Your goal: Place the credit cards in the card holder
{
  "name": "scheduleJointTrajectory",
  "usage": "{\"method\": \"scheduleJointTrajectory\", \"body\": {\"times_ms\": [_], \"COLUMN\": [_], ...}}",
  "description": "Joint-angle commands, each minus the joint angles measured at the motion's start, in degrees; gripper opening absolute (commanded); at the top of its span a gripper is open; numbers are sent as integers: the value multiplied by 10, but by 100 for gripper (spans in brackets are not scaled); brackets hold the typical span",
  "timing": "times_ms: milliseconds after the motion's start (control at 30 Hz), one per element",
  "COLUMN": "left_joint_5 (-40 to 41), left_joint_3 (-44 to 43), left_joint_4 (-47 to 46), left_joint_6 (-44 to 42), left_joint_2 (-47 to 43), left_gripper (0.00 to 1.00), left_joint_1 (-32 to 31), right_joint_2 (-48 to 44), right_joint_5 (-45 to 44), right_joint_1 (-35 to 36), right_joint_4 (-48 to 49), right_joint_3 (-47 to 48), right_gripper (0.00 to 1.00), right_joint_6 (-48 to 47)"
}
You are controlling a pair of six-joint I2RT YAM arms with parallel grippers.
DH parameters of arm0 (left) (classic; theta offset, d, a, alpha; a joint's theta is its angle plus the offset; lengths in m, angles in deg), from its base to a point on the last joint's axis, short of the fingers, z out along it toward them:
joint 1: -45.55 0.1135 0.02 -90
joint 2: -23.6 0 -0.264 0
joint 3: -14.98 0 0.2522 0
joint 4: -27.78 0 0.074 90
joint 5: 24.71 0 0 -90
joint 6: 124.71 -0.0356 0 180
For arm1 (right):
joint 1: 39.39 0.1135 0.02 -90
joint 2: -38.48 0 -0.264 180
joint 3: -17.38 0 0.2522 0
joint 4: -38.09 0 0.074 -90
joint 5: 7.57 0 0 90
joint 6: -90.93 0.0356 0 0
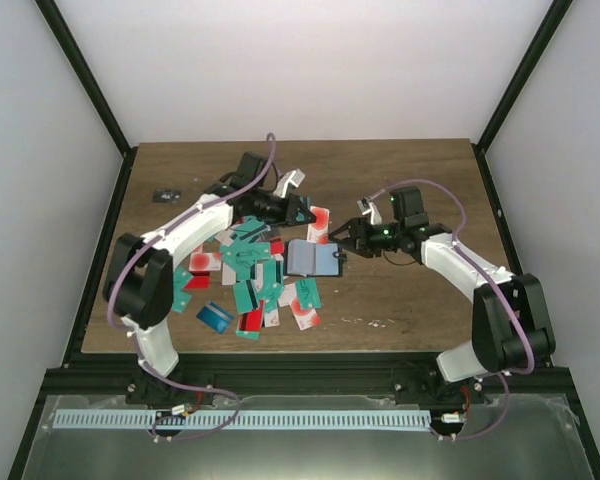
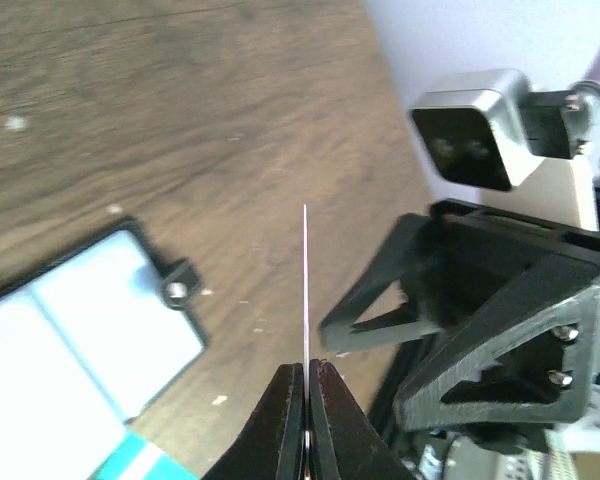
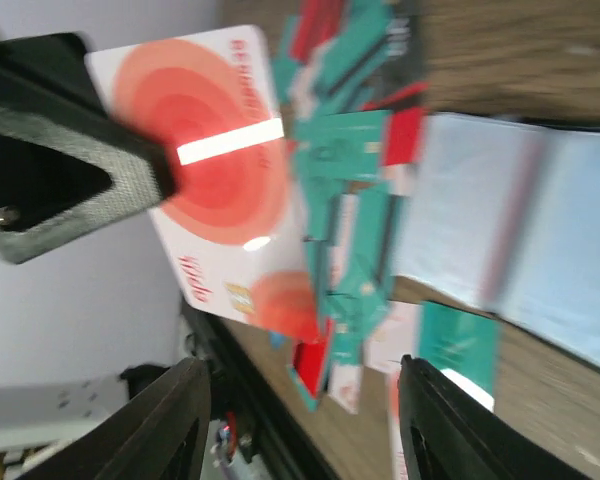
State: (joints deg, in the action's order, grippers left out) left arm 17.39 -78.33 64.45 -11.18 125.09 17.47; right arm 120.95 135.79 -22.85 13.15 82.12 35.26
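My left gripper [image 1: 304, 213] is shut on a white credit card with a red circle [image 1: 320, 224], held above the table just behind the card holder [image 1: 313, 258]. In the left wrist view that card [image 2: 305, 290] shows edge-on, pinched between the shut jaws of the left gripper [image 2: 306, 372]. The holder [image 2: 80, 330] lies open and flat, its inside light blue. My right gripper [image 1: 343, 240] faces the card from the right, open and empty. In the right wrist view the right gripper [image 3: 300, 420] stands wide apart below the card [image 3: 220, 170]. Several more credit cards [image 1: 250, 272] lie heaped left of the holder.
A tiny dark object [image 1: 167, 194] sits at the far left of the wooden table [image 1: 420, 180]. Black frame posts and white walls close in the sides and back. The two grippers are close together over the middle of the table.
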Motion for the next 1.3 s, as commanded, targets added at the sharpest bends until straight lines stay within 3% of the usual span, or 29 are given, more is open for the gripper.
{"method": "scheduleJointTrajectory", "body": {"times_ms": [0,267,767,1267], "left_joint_5": [90,140,121,87], "left_joint_3": [-58,-144,-204,-204], "left_joint_4": [119,223,294,303], "left_joint_6": [-75,-89,-70,-45], "left_joint_2": [66,185,271,263], "left_gripper": [4,4,4,4], "left_joint_1": [2,2,3,6], "right_joint_2": [29,101,202,257], "right_joint_5": [-119,-165,-155,-138], "right_joint_1": [-29,-32,-32,-32], "right_joint_4": [-98,-94,-79,-96], "right_joint_3": [10,21,66,97], "right_gripper": [54,51,46,44], "right_joint_6": [-18,-10,-26,-52]}}
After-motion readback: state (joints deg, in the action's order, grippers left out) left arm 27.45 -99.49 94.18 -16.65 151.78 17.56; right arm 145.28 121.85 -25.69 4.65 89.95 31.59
